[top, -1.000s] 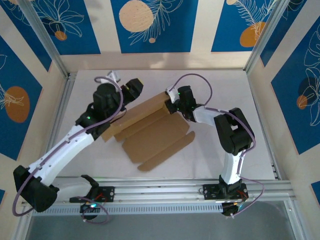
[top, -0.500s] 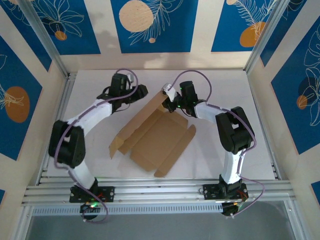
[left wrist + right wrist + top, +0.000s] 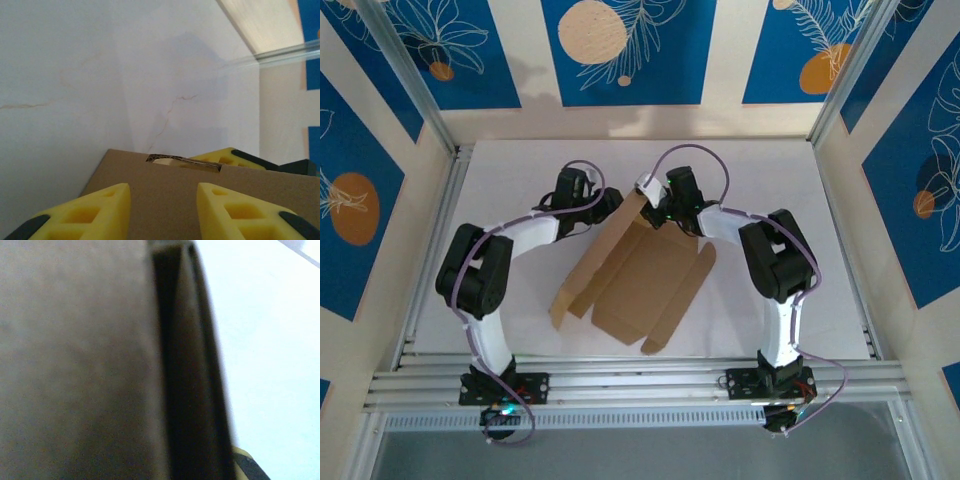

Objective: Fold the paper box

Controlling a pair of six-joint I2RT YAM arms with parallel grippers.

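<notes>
Plain brown paper box (image 3: pixel 638 282), white table (image 3: pixel 800 190), yellow left claw (image 3: pixel 162 200), blue leaf-patterned, orange-dotted walls (image 3: pixel 670 60).

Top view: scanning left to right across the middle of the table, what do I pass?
left frame rail → left arm's elbow → paper box → right arm's elbow → right frame rail

paper box (image 3: pixel 75 360): blurred at close range | left fingers (image 3: pixel 95 209): cut by bottom edge
</notes>
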